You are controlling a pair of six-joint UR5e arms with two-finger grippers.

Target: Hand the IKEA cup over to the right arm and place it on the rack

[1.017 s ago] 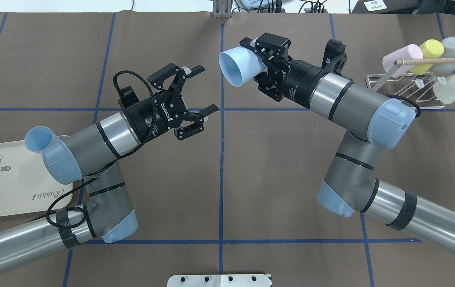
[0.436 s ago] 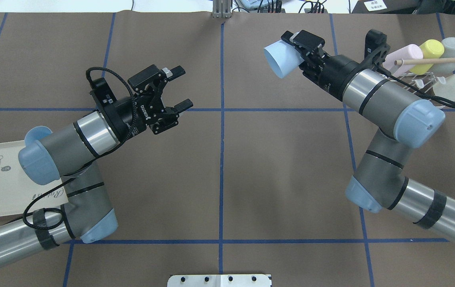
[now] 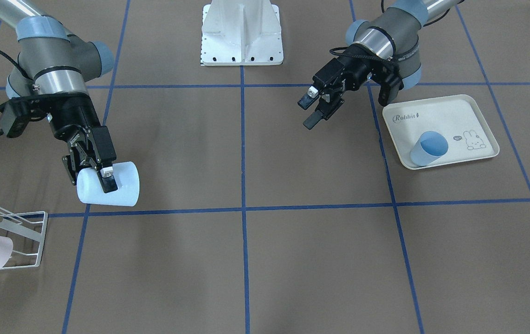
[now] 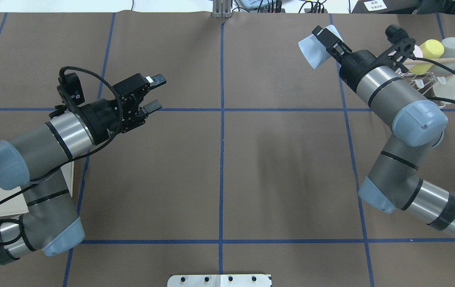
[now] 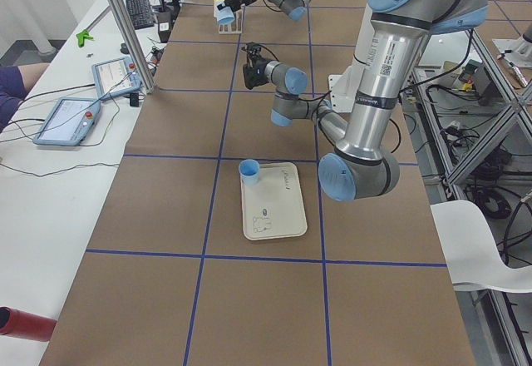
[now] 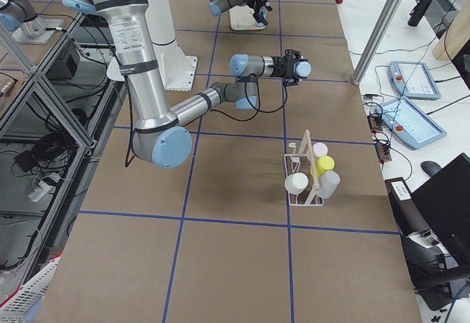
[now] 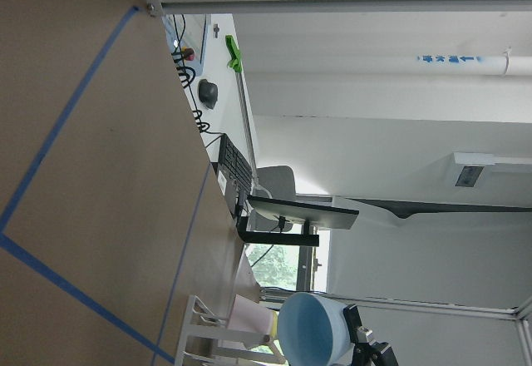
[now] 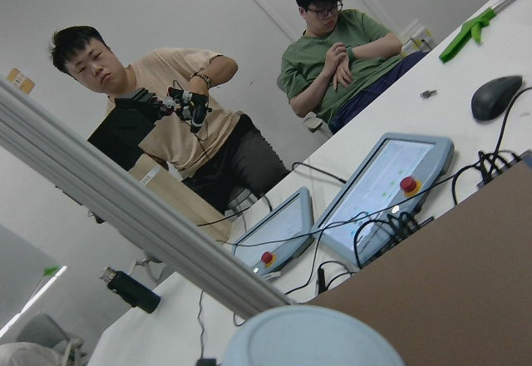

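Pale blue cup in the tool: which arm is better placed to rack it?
Right. The right tool grips the pale blue cup beside the rack; the left tool is open, empty, over by the tray.

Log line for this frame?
right hand: shut on pale blue cup | left hand: open, empty | rack: cup not yet on it

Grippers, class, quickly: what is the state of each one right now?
Left gripper: open, holding nothing.
Right gripper: closed on the pale blue plastic cup.
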